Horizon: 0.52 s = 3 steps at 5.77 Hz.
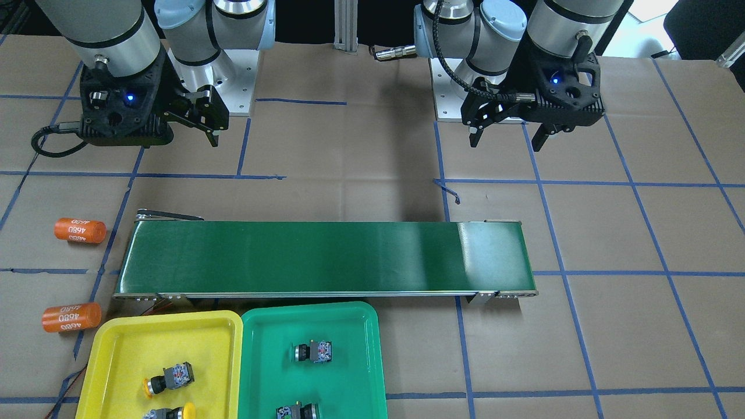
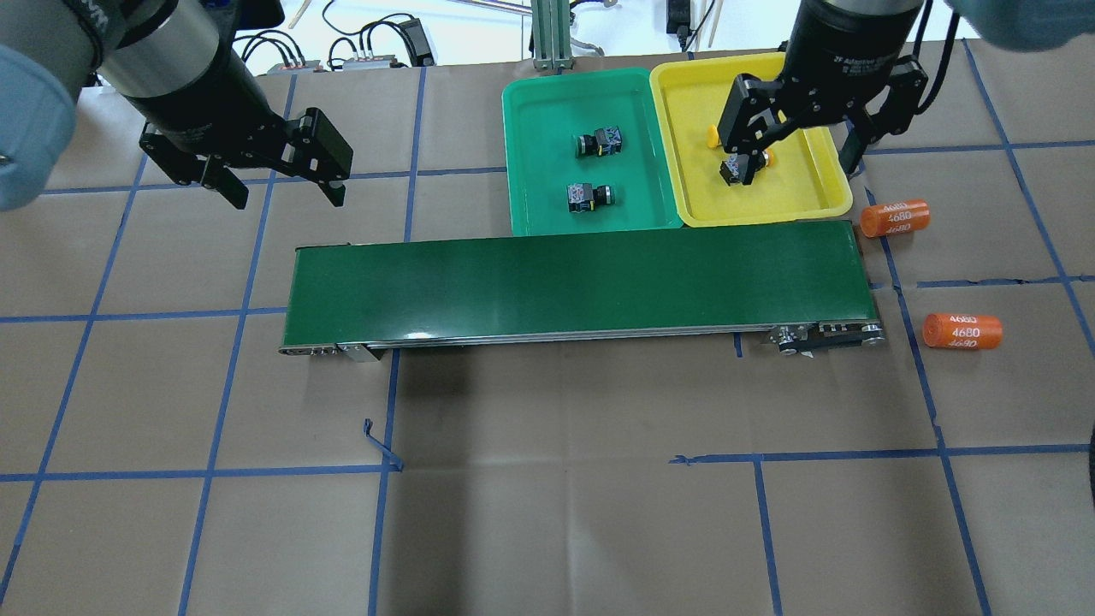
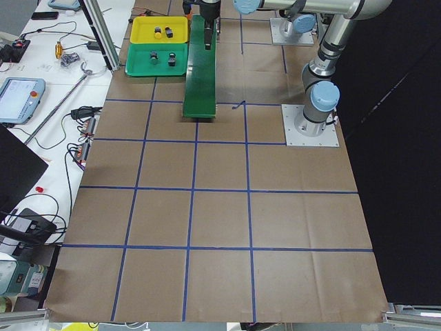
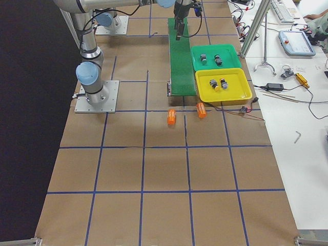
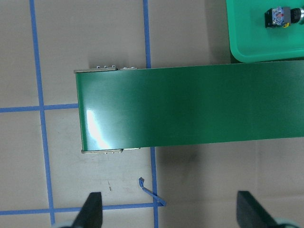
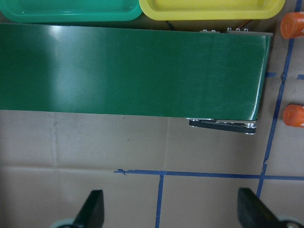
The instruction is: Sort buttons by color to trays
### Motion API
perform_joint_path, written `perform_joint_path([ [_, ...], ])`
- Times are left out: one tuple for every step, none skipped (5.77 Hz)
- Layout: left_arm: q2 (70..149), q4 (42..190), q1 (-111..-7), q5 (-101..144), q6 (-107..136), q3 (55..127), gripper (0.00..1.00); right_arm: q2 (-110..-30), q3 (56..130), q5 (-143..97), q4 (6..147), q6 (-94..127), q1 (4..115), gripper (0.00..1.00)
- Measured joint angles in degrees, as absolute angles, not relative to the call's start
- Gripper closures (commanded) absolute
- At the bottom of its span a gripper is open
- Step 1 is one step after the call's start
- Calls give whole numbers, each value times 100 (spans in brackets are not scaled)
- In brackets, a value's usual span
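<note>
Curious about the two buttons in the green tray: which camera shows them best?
Overhead exterior: both buttons lie whole and unblocked in the green tray. Front-facing crops one at its bottom edge, the left wrist view catches one, the side views show them tiny.

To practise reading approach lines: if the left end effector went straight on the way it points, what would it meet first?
The left end effector, open and empty, would probably meet the paper-covered table first, near the blue tape curl, just short of the conveyor belt; depth is hard to judge.
</note>
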<state>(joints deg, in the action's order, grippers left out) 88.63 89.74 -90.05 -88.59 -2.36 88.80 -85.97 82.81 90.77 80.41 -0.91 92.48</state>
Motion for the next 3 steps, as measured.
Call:
perform_joint_path([
  [8861, 8974, -9005, -8859, -240, 8881, 1, -8695, 8463, 9090, 8230, -102, 9198, 0],
  [8860, 8974, -9003, -8859, -244, 8879, 1, -8726, 8528, 9109, 8379, -111, 9161, 0],
  [8860, 8974, -8997, -8862, -246, 8878, 1, -8737, 8550, 9105, 8430, -113, 9146, 0],
])
